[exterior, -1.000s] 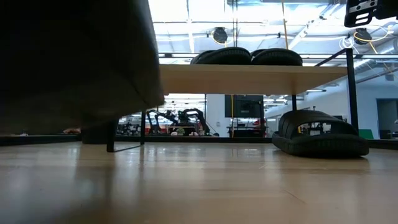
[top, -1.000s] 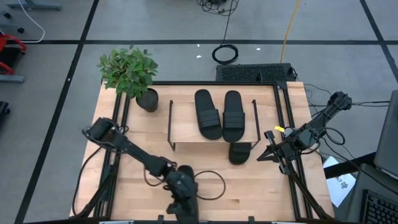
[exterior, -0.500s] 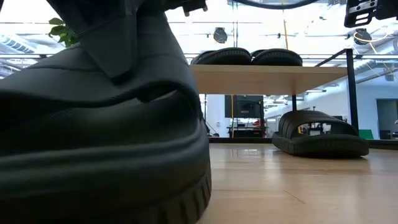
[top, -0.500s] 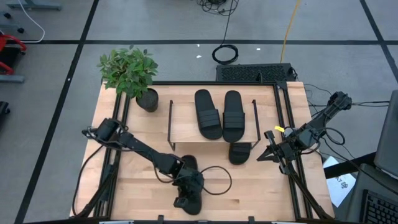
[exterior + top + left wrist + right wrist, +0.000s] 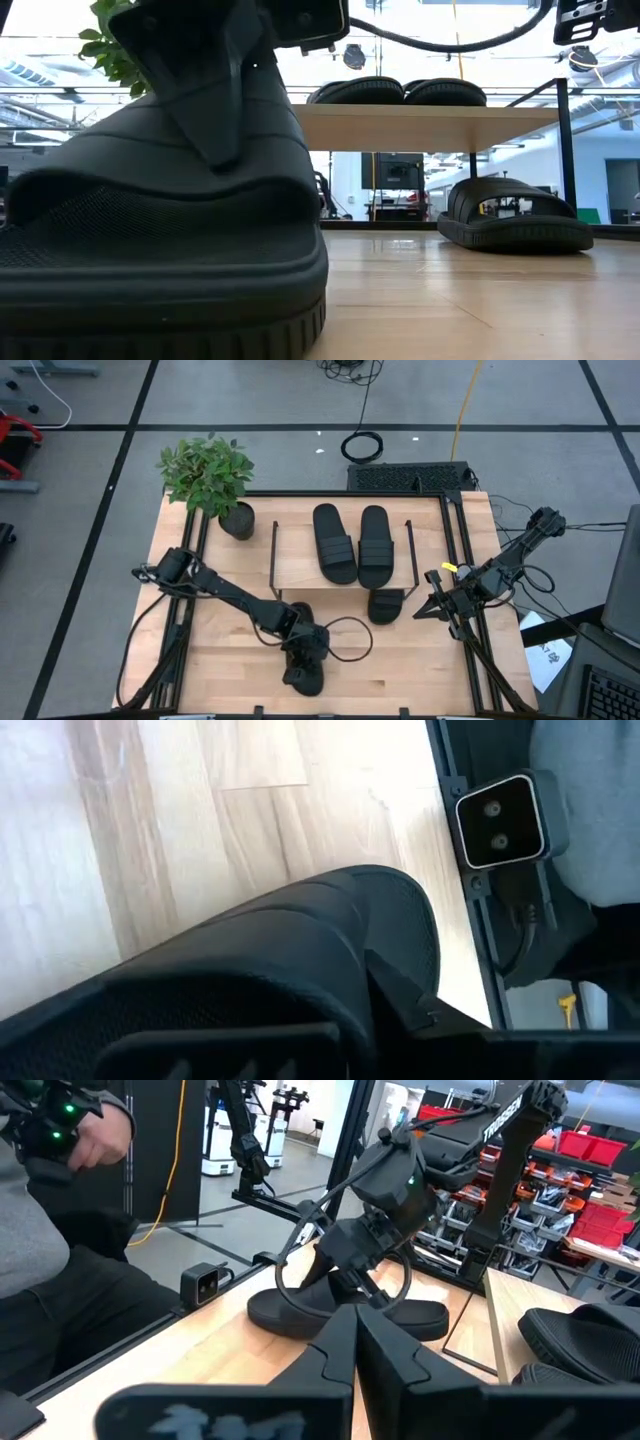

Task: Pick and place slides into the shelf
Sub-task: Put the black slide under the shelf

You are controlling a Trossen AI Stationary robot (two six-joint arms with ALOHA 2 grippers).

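Note:
One black slide (image 5: pixel 306 675) lies near the table's front edge, right in front of the low camera (image 5: pixel 150 250). My left gripper (image 5: pixel 300 652) is shut on its strap, reaching down at a slant from the table's left. Two more slides (image 5: pixel 334 543) (image 5: pixel 373 546) lie side by side on the top board of the shelf (image 5: pixel 300 565). Another slide (image 5: pixel 385 606) rests sole-down on the table at the shelf's front right (image 5: pixel 515 225). My right gripper (image 5: pixel 428 603) waits shut at the table's right edge (image 5: pixel 357 1345). My left gripper holds the slide by its wide strap (image 5: pixel 215 175). One finger (image 5: pixel 225 100) lies on the strap's outer face; the other is hidden by the strap. The fingers slant down from above and from the table's left. The slide lies level with its sole on the table (image 5: pixel 300 1315).
A potted plant (image 5: pixel 210 475) stands at the table's far left corner. A cable loop (image 5: pixel 345 642) from my left arm hangs over the table beside the held slide. The low camera (image 5: pixel 500 820) sits at the front edge. A person (image 5: pixel 50 1230) sits beyond the table.
My left gripper has moved a little toward the table's right and far side and has tipped, keeping its hold on the slide. The slide, first raised and close against the low camera, then tilted, now lies flat with its sole on the table.

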